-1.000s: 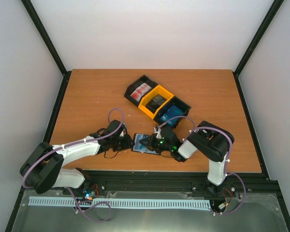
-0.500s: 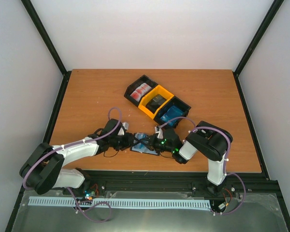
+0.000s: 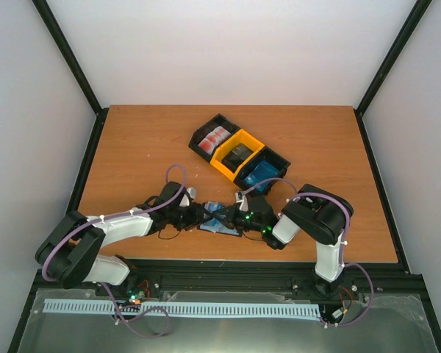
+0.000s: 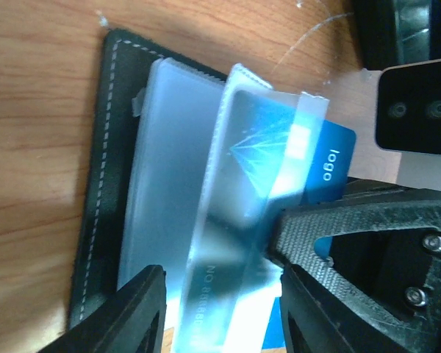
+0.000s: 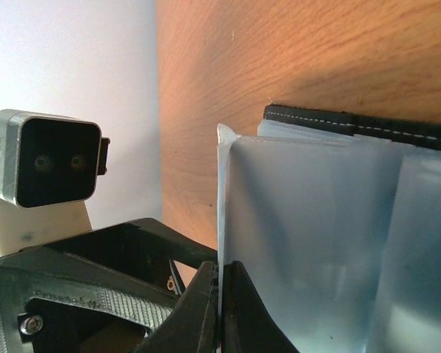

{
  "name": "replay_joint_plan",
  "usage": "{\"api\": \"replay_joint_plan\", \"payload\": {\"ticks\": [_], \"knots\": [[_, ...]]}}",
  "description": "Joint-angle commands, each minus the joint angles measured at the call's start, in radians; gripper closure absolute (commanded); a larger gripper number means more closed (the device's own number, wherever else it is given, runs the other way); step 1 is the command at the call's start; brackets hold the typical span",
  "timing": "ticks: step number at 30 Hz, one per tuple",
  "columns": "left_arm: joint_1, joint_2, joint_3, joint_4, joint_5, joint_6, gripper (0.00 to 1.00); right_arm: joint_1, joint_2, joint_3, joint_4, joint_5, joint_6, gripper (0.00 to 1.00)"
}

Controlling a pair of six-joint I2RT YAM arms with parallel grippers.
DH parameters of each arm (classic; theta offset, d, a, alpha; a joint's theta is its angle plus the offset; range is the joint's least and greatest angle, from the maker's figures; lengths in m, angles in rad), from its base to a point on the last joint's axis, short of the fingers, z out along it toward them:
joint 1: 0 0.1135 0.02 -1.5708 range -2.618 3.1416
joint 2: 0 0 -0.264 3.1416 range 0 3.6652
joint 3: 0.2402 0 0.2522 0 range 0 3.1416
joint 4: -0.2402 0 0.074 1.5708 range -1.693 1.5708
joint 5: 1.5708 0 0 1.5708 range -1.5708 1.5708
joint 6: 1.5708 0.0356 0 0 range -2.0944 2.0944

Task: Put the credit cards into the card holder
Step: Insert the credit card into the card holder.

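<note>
Your left pincer (image 4: 220, 283) has moved in over the card holder (image 4: 103, 184) on the worktop (image 3: 147, 140) and spread, released astride its clear pocket (image 5: 294, 220). Your right pincer (image 5: 220, 283) clenches that pocket's edge. A blue card (image 4: 331, 158) sits partly inside.

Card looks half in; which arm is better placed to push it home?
Probably the left arm: its jaws stand open around the blue card, which sits partly inside the clear pocket of the card holder. The right arm has its jaws shut on that pocket's edge, holding it.
</note>
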Motion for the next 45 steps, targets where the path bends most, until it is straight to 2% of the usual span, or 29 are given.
{"api": "replay_joint_plan", "payload": {"ticks": [1,5,11,24,29,36,42,45], "knots": [[0.008,-0.002,-0.007,0.078,0.039,-0.009,0.57,0.003,0.019,-0.006,0.045,-0.008,-0.002,0.97],[0.009,0.009,-0.012,0.093,0.051,-0.006,0.64,0.003,0.016,-0.003,0.034,-0.011,-0.008,0.92],[0.009,0.021,-0.019,0.109,0.057,0.005,0.68,0.003,-0.001,-0.006,-0.006,-0.015,-0.017,0.78],[0.009,0.042,-0.021,0.109,0.077,0.009,0.76,0.003,-0.058,-0.011,-0.1,0.014,-0.033,0.64],[0.013,0.043,-0.014,0.094,0.105,0.004,0.77,0.003,-0.056,-0.003,-0.095,-0.002,-0.033,0.64],[0.031,0.063,-0.019,0.121,0.18,0.016,0.87,0.003,-0.056,0.013,-0.126,-0.038,-0.04,0.74],[0.047,0.073,-0.037,0.147,0.217,0.007,0.99,0.003,-0.054,0.022,-0.146,-0.05,-0.051,0.73],[0.049,0.068,-0.039,0.141,0.206,0.012,0.99,0.002,-0.053,0.022,-0.144,-0.051,-0.051,0.71]]}}
